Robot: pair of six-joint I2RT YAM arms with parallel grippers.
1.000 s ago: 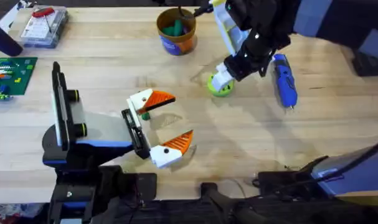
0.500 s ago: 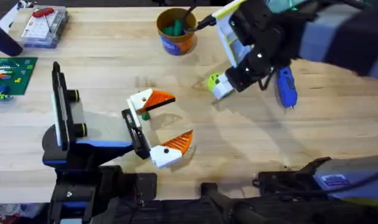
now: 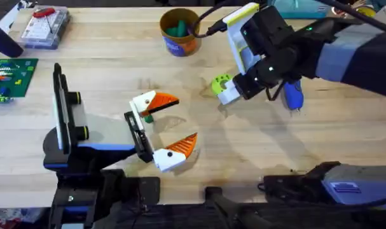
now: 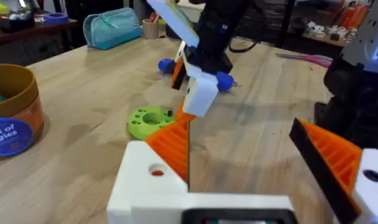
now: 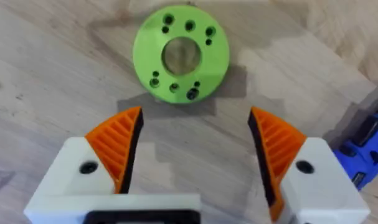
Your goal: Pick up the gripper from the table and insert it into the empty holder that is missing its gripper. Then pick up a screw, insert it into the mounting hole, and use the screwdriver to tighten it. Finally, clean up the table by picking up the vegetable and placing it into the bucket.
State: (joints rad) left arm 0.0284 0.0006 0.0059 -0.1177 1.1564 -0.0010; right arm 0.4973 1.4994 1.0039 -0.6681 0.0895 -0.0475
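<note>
The lime-green mounting ring lies flat on the table, its ring face towards the right wrist camera [image 5: 180, 55]. My right gripper [image 3: 231, 93] hangs just beside it, open [image 5: 195, 118], with nothing between the fingers. The blue screwdriver [image 3: 293, 94] lies to the right of the ring, partly under the right arm. The gripper piece [image 3: 151, 102], with a small dark green vegetable on the table under it, sits at the far end of the black holder [image 3: 137, 133]. A matching dotted finger is at the near end. These form my left gripper [image 3: 183, 119], standing open. The yellow-orange bucket [image 3: 180, 32] stands far centre.
Dark green pieces lie inside the bucket. A clear parts box [image 3: 43, 25] with a red tool sits at the far left corner, and a green board [image 3: 11, 73] lies beside it. The right arm's body hangs over the far right of the table.
My right arm has shifted only slightly. The lime-green ring, earlier under its fingers, is still partly under them. The left arm has not moved.
</note>
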